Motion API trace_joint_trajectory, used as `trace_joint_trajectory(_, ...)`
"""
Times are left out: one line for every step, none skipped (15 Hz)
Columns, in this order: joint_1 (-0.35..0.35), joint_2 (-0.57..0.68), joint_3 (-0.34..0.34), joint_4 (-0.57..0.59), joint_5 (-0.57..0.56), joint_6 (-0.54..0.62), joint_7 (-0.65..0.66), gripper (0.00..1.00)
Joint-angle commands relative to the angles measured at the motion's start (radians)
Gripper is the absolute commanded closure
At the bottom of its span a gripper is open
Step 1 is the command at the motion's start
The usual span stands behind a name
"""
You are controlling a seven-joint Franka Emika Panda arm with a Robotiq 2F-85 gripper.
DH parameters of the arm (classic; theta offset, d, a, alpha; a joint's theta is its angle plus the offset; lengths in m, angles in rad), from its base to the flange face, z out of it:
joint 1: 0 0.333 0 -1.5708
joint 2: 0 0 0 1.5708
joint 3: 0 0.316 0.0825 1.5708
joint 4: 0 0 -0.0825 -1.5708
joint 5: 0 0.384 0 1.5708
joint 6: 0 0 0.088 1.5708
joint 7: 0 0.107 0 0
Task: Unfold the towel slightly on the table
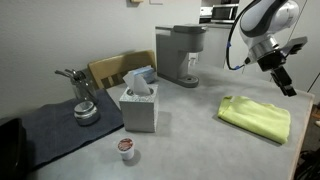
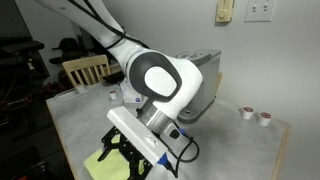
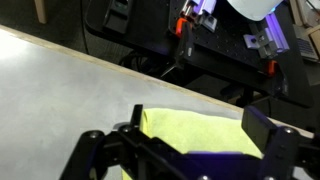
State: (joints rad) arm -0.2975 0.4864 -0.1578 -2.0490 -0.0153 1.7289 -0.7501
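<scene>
Here, a large light grey table (image 1: 190, 125) fills the room, with a wooden chair (image 1: 112, 68) behind it. The robot arm (image 2: 160, 85) reaches over one end of the table. A grey coffee machine (image 1: 180, 55) stands at the back. A dark blue-grey mat (image 1: 55, 132) covers the opposite end and carries a metal pot (image 1: 84, 105). The lime yellow-green towel (image 1: 255, 117) lies folded near the table's edge under the arm, well apart from the tissue box (image 1: 138, 106) in the middle. The gripper (image 1: 288, 88) hangs just above the towel; in the wrist view its jaws stand wide apart over the cloth, holding nothing. A small coffee pod (image 1: 125, 148) sits in front of the tissue box.
</scene>
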Motion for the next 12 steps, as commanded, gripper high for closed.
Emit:
trace_joint_trajectory(-0.045, 0.019, 0.029, -0.004, 0.014, 0.059, -0.108, 0.0)
trace_joint_trajectory(-0.049, 0.024, 0.031, -0.003, 0.018, 0.068, -0.136, 0.0)
trace_joint_trajectory(-0.054, 0.025, 0.033, -0.006, 0.023, 0.085, -0.158, 0.0)
trace_joint_trajectory(-0.056, 0.027, 0.033, -0.009, 0.027, 0.1, -0.174, 0.0)
trace_joint_trajectory(-0.055, 0.023, 0.031, -0.017, 0.032, 0.121, -0.171, 0.0)
trace_joint_trajectory(-0.054, 0.014, 0.029, -0.029, 0.04, 0.148, -0.161, 0.0)
trace_joint_trajectory(-0.053, 0.006, 0.027, -0.04, 0.051, 0.173, -0.146, 0.0)
trace_joint_trajectory(-0.052, -0.006, 0.025, -0.055, 0.062, 0.205, -0.134, 0.0)
trace_joint_trajectory(-0.051, -0.015, 0.024, -0.068, 0.076, 0.23, -0.123, 0.0)
trace_joint_trajectory(-0.051, -0.025, 0.023, -0.08, 0.088, 0.253, -0.114, 0.0)
trace_joint_trajectory(-0.052, -0.035, 0.023, -0.094, 0.102, 0.272, -0.107, 0.0)
trace_joint_trajectory(-0.053, -0.043, 0.022, -0.105, 0.115, 0.283, -0.098, 0.0)
